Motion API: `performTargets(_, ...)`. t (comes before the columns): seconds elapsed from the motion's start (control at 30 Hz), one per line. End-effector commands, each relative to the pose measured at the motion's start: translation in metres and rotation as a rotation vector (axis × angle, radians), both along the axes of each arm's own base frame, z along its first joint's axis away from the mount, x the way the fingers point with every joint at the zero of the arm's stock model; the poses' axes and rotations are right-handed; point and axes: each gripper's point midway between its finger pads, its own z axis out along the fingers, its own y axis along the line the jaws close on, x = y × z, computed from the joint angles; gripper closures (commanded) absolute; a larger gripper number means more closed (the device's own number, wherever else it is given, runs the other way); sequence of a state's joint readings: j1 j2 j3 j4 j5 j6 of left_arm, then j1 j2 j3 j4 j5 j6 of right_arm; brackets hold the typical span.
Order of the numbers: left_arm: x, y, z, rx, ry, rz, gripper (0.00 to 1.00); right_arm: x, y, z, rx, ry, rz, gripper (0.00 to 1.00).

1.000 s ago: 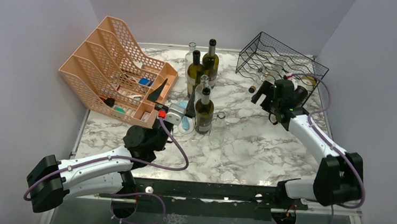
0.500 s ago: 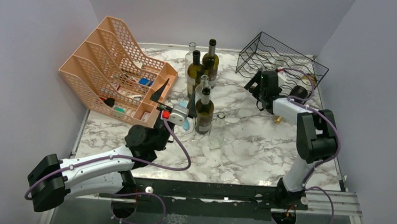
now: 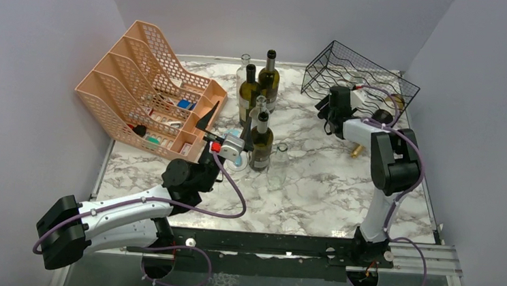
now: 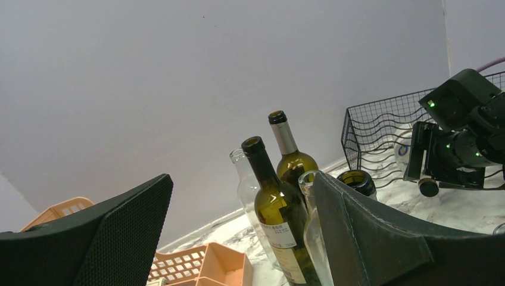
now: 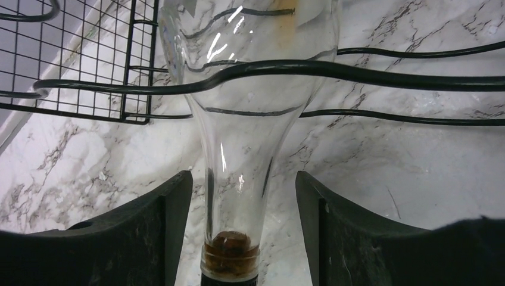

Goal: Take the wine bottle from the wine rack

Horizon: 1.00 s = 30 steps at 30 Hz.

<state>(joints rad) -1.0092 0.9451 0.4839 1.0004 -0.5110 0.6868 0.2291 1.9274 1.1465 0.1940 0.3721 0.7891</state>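
The wine rack (image 3: 373,69), black wire with wavy shelves, stands at the table's back right. A clear glass wine bottle (image 5: 250,137) lies in it under a wavy wire (image 5: 357,67). Its corked neck points out toward my right gripper (image 5: 243,179). That gripper is open, one finger on each side of the neck with a gap on both sides. In the top view the right gripper (image 3: 330,111) sits at the rack's front left. My left gripper (image 3: 224,128) hangs open near the standing bottles, holding nothing; its wrist view shows the rack (image 4: 375,137) far right.
A peach mesh organizer (image 3: 149,87) fills the back left. Several upright bottles (image 3: 257,109) stand mid-table, with a clear glass (image 3: 278,160) beside them. A small golden-brown item (image 3: 357,151) lies under the right arm. Walls close in on three sides.
The right arm swung back and folded up, bringing its gripper to the rack's front; its fingers have narrowed around the bottle neck. The left gripper stayed nearly still.
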Motion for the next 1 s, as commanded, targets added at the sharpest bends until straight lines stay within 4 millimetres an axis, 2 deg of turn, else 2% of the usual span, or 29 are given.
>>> performTargets(0.0, -0.003, 0.000, 0.014, -0.024, -0.032, -0.018, 0.07, 0.013, 0.001, -0.008, 0.036, -0.010, -0.052, 0.34)
performTargets(0.2, -0.001, -0.004, 0.011, -0.014, -0.024, -0.023, 0.07, 0.013, 0.006, -0.014, 0.074, 0.021, -0.056, 0.45)
performTargets(0.43, -0.001, -0.008, 0.009, -0.016, -0.014, -0.039, 0.07, 0.004, 0.014, -0.012, 0.113, 0.029, -0.024, 0.66)
performTargets(0.67, 0.000, -0.009, 0.007, -0.009, -0.011, -0.040, 0.07, -0.020, 0.025, -0.016, 0.174, 0.070, 0.013, 0.71)
performTargets(0.97, 0.001, -0.014, 0.004, -0.001, -0.004, -0.053, 0.07, -0.065, 0.038, -0.001, 0.209, 0.092, 0.070, 0.75)
